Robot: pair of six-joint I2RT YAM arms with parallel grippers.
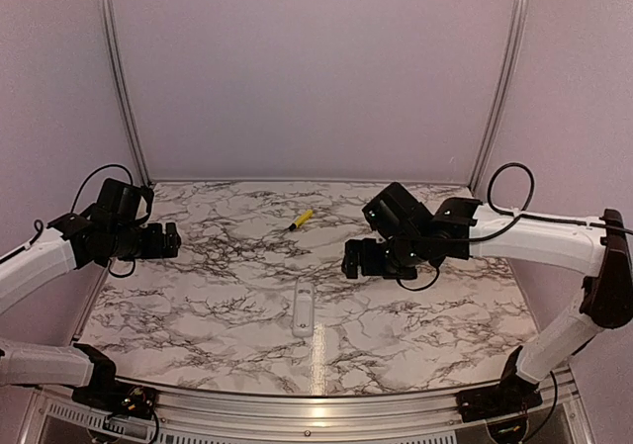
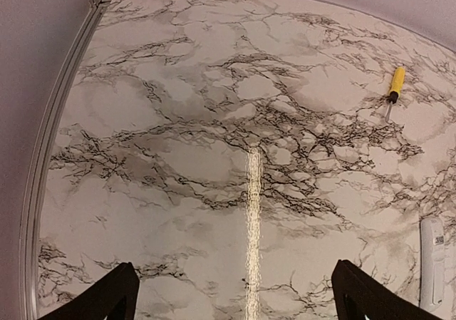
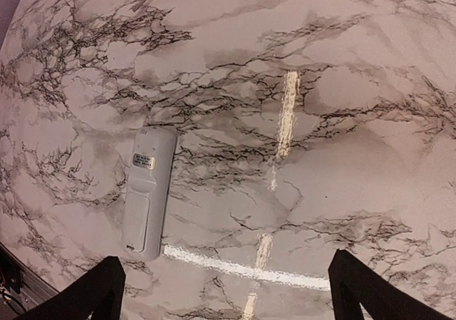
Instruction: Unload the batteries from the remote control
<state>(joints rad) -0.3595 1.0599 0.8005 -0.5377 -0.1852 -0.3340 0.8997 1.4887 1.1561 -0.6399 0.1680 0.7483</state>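
The white remote control (image 1: 304, 307) lies flat on the marble table, back face up, with its battery cover closed. It shows in the right wrist view (image 3: 147, 191) and at the right edge of the left wrist view (image 2: 432, 266). The batteries are hidden. My left gripper (image 1: 168, 240) hovers open and empty above the table's left side; its dark fingertips (image 2: 107, 298) show wide apart. My right gripper (image 1: 354, 259) hovers open and empty above and to the right of the remote; its fingertips (image 3: 96, 291) are well clear of the remote.
A yellow-handled screwdriver (image 1: 300, 220) lies at the back centre of the table, also in the left wrist view (image 2: 395, 83). Pale walls with metal posts (image 1: 119, 68) enclose the table on three sides.
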